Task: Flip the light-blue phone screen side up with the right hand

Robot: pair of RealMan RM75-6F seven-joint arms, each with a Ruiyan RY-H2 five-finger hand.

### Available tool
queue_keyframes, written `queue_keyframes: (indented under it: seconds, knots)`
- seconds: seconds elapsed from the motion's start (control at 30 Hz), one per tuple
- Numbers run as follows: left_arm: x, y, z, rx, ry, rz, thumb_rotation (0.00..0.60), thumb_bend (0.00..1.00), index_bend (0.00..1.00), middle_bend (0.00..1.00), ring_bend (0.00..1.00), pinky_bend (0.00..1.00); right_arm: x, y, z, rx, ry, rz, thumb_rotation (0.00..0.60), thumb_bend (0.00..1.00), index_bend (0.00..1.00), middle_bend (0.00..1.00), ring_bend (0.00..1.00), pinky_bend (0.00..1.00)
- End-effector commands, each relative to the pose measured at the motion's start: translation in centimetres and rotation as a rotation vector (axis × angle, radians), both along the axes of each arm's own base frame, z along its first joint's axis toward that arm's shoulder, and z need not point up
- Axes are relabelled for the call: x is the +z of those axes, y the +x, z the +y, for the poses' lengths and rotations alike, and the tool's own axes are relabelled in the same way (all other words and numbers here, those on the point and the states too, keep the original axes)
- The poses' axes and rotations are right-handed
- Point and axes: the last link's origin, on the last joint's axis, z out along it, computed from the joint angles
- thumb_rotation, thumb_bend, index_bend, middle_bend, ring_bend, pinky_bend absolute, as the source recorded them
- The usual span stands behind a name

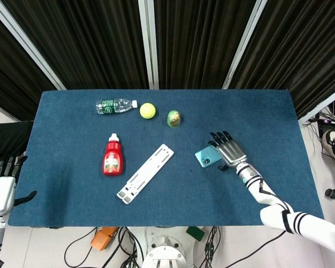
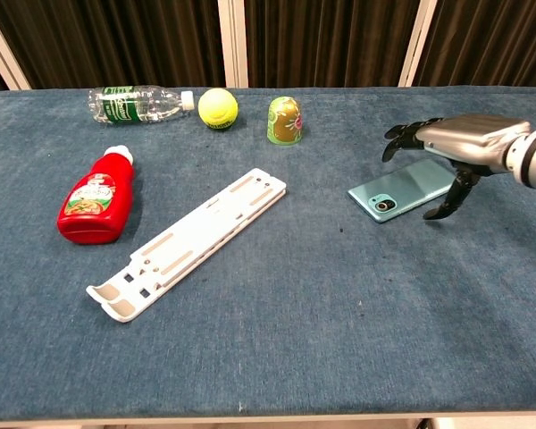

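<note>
Blue tabletop [image 1: 72,167] — phone [image 2: 395,194] beneath right hand [image 2: 456,143]

- The phone [image 2: 402,192] lies on the table [image 2: 339,340], right of centre, with the right hand [image 2: 456,147] above its right end.
- The white bracket [image 2: 192,241] lies diagonally left of the phone.
- The ketchup bottle [image 2: 96,197] lies left of the bracket.
- Along the far edge, from left to right: water bottle [image 2: 138,103], ball [image 2: 218,108], egg-shaped toy [image 2: 284,121].
- The left hand [image 1: 0,187] sits off the table's left edge.
</note>
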Motion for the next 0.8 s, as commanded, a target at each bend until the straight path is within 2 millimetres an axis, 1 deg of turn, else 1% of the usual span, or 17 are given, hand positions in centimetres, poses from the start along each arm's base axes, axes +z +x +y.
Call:
queue_keyframes:
  seconds: [0.03,0.13,0.27,0.43,0.57,0.67,0.8]
  knots:
    - [0.05,-0.04,0.02,0.003,-0.001,0.003,0.6,0.1,0.12,0.03,0.0,0.0,-0.66,0.06,-0.46,0.003,0.006,0.019,0.6,0.29,0.27,0.06,0.0,0.03]
    - [0.05,-0.1,0.02,0.009,-0.002,0.004,0.6,0.1,0.12,0.03,0.0,0.0,-0.8,0.05,-0.77,-0.002,0.004,0.018,0.6,0.29,0.28,0.06,0.0,0.04]
    - [-0.04,-0.17,-0.03,0.014,-0.004,0.003,0.6,0.1,0.12,0.03,0.0,0.0,-0.72,-0.19,-1.0,-0.006,0.001,0.018,0.6,0.31,0.3,0.07,0.0,0.04]
    - [-0.09,-0.2,0.04,0.016,-0.003,0.001,0.6,0.1,0.12,0.03,0.0,0.0,-0.89,-0.42,-1.12,-0.009,0.001,0.013,0.6,0.31,0.31,0.07,0.0,0.05]
    - [-0.14,-0.25,0.09,0.018,-0.006,0.003,0.6,0.1,0.12,0.03,0.0,0.0,-1.04,-0.59,-1.21,-0.006,0.003,0.019,0.6,0.32,0.35,0.09,0.0,0.05]
    - [-0.16,-0.27,0.13,0.019,-0.006,-0.001,0.6,0.1,0.12,0.03,0.0,0.0,-1.11,-0.69,-1.26,0.0,0.009,0.036,0.6,0.36,0.39,0.1,0.0,0.05]
    - [-0.21,-0.33,0.16,0.019,-0.007,-0.001,0.6,0.1,0.12,0.03,0.0,0.0,-1.13,-0.79,-1.24,0.001,0.02,0.051,0.6,0.42,0.39,0.11,0.0,0.05]
